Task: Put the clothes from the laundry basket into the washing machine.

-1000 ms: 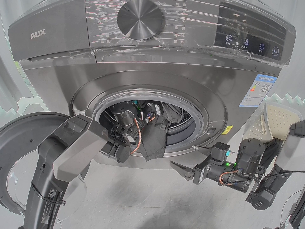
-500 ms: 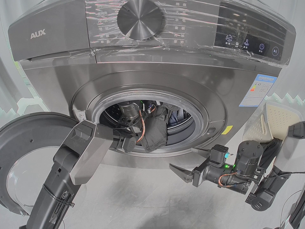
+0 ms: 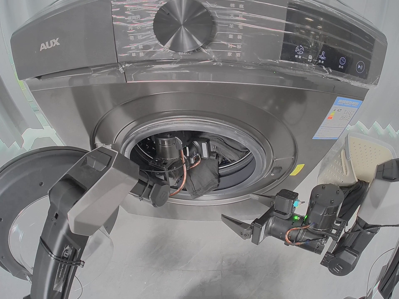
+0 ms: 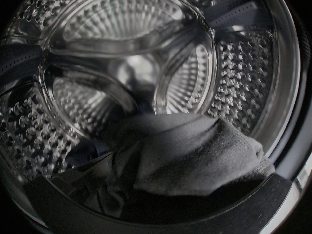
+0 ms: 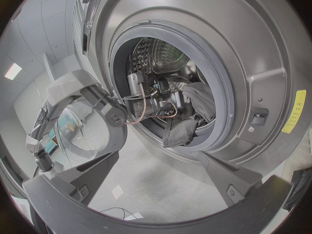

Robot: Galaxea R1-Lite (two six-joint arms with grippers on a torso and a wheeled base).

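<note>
Grey, showing speckled floor (image 3: 187,254) beneath silver front-loading washing machine (image 3: 83,100) wearing blue rectangular label (image 3: 337,117); holding right gripper (image 3: 237,204) spread; reaching left gripper (image 3: 205,150) into drum, grip open.

One washing machine (image 3: 199,92), one door (image 3: 25,179), one laundry basket (image 3: 365,154), at least three garments (image 3: 204,178).

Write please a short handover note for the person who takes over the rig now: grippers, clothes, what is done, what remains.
Left gripper: inside the washing machine mouth, at the dark garment; its grip is open.
Right gripper: open, empty, before the machine, below the mouth.
Garment: partly in the drum, one end hangs over the lower door seal.
Done: door open, garment partly in.
Left: push the hanging end in, then check the laundry basket at the right; contents hidden.
</note>
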